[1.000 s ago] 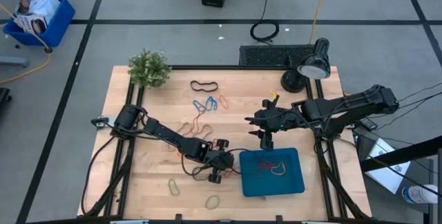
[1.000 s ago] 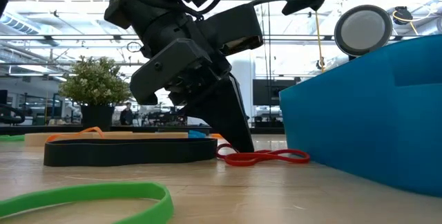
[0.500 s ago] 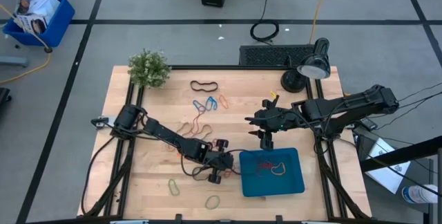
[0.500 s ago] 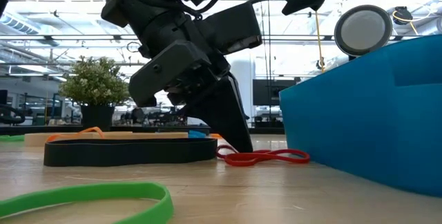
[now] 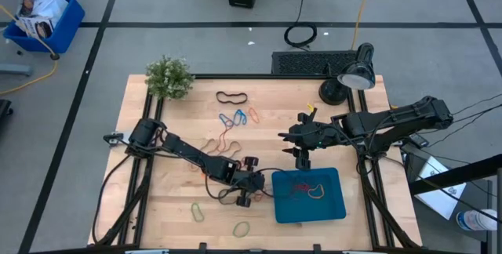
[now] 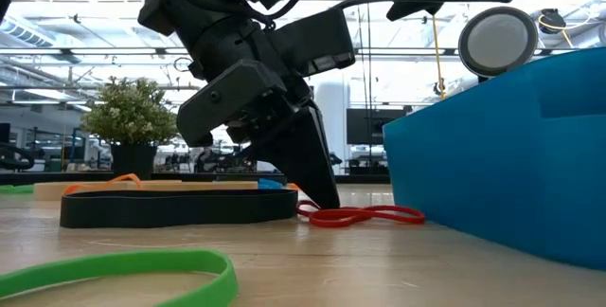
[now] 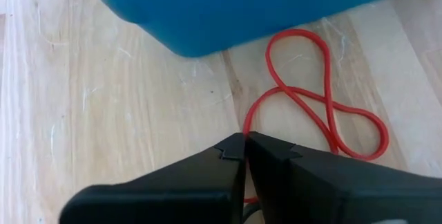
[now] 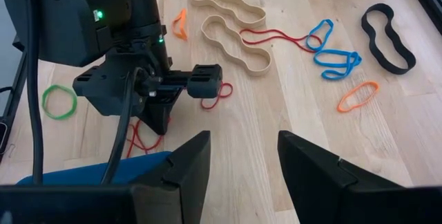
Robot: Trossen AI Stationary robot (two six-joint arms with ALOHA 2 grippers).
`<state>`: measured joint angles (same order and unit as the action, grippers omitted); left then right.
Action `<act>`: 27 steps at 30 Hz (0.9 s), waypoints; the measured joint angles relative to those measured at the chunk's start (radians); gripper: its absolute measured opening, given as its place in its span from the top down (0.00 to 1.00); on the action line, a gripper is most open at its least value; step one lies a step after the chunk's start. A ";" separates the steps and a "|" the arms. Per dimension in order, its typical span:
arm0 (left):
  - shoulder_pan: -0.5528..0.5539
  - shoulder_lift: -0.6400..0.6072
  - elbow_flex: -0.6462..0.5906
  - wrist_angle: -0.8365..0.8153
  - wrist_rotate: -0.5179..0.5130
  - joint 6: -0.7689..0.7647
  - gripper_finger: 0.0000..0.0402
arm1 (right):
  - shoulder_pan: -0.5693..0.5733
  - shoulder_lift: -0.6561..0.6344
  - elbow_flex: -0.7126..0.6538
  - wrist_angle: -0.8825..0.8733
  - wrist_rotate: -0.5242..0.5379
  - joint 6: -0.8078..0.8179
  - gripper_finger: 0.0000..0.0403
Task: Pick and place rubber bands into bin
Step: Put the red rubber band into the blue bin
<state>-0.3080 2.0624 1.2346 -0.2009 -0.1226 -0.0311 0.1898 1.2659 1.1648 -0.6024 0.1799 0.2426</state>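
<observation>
While both arms reach over it, the table (image 5: 157, 207) shows pale wood with fine scratches. On it lies the bin (image 5: 329, 207), a flat teal tray with round corners and smooth plastic walls; a red loop and a tan loop lie inside. The left gripper (image 7: 245, 151) is down on the wood just beside the bin, its dark fingers pinched almost shut on a thin red band (image 7: 324, 106) that is twisted like a figure eight. The right gripper (image 8: 242, 155) hangs above the table past the bin's far side, with its jaws partly open and nothing in them. More bands (image 5: 239, 117) lie loose on the table: a wide black loop (image 5: 231, 97), blue ones, an orange one, wavy tan ones and green rings (image 5: 197, 212).
</observation>
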 joint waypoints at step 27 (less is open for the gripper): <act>0.013 -0.001 0.001 -0.007 0.028 0.026 0.95 | 0.000 0.000 0.000 0.000 0.001 0.000 0.59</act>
<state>-0.2951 2.0617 1.2354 -0.2081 -0.0944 -0.0055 0.1898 1.2659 1.1648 -0.6023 0.1806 0.2426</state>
